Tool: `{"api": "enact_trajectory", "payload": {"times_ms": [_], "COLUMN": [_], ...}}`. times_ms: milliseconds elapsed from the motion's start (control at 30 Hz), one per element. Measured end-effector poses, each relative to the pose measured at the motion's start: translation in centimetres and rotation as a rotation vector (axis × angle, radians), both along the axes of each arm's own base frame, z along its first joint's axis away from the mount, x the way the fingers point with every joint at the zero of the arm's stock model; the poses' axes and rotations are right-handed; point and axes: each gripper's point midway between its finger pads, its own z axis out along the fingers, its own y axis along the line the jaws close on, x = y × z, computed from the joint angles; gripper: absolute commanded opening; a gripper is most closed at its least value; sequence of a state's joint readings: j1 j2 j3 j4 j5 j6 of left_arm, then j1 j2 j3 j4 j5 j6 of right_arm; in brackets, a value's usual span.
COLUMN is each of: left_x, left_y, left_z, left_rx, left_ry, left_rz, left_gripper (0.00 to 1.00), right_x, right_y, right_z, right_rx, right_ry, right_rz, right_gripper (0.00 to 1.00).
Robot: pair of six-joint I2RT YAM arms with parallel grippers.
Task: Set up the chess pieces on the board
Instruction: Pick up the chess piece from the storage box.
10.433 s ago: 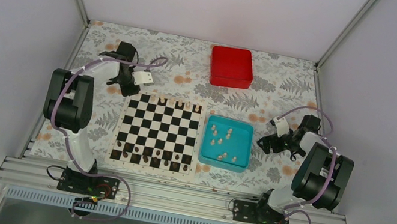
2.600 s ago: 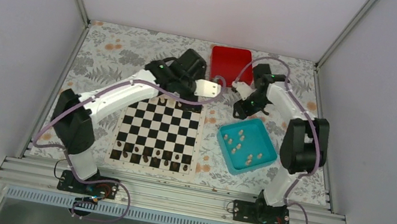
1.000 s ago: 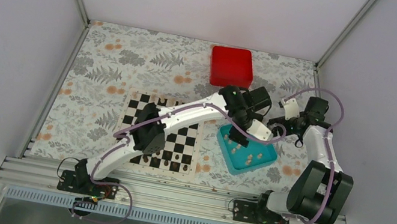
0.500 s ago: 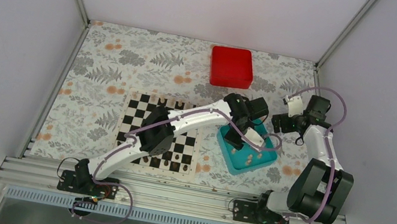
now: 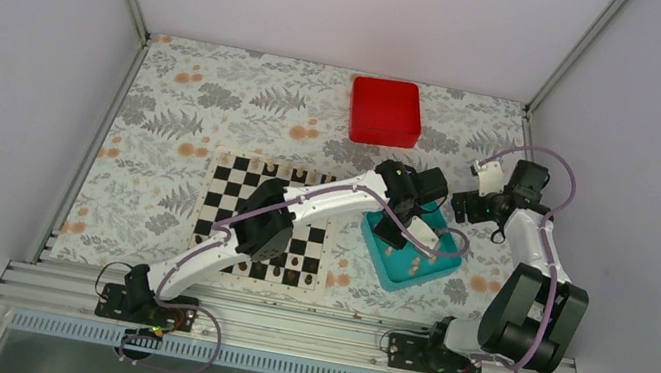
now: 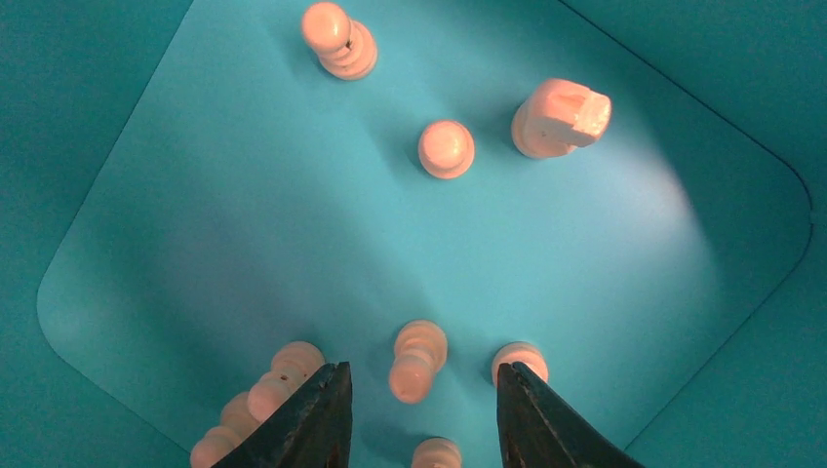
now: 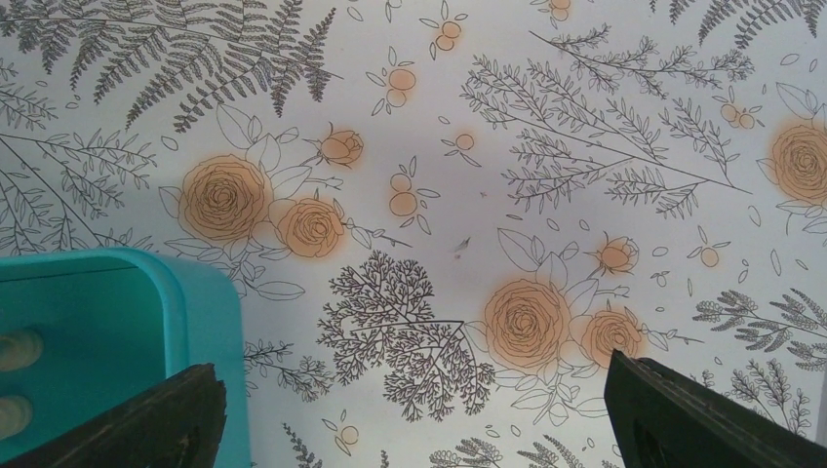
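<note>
**Left gripper straddles a cream piece in the tray; most of the set is placed**

The remaining cream chess pieces [image 6: 446, 148] sit loose in the teal tray [image 5: 421, 275], just right of the board [image 5: 222, 191]. The left gripper [image 6: 422, 375] is low in the tray, its jaws partly apart around one tilted piece but not touching it. The dark pieces [image 5: 301, 265] line the board's near edge, and placing the cream side looks well begun. Only the left wrist view shows separate shapes, such as a knight [image 6: 559, 117]. The top view shows specks. The right gripper [image 7: 412, 375] hangs wide and empty over the floral surface [image 7: 585, 146], beside the tray's corner.
</note>
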State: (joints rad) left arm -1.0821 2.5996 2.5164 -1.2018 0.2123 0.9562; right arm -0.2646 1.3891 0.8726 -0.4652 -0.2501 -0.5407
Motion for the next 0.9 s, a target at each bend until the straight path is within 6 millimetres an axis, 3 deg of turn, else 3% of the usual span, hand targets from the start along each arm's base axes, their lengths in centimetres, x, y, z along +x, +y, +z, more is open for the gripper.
{"api": "enact_trajectory", "payload": {"times_ms": [233,700,900], "left_x": [0.2,0.6,0.7], "left_y": [-0.1,0.0,-0.1], "left_z": [-0.2,-2.1,-2.2], "left_rx": [0.002,0.028,0.029], "left_ry": [-0.012,-0.020,-0.024], "left_rz": [-0.002,-0.001,0.000], "left_gripper": [0.29,0.23,0.15], "right_x": [0.0,-0.1,-0.1], "right_y": [0.0,0.2,0.3], "right_z": [-0.2,-0.3,-0.3], "right_rx": [0.002,0.010,0.017], "right_ry": [0.008,0.012,0.010], "right_rz": [0.001,0.005,0.010], "right_gripper": [1.00,1.00,1.00]}}
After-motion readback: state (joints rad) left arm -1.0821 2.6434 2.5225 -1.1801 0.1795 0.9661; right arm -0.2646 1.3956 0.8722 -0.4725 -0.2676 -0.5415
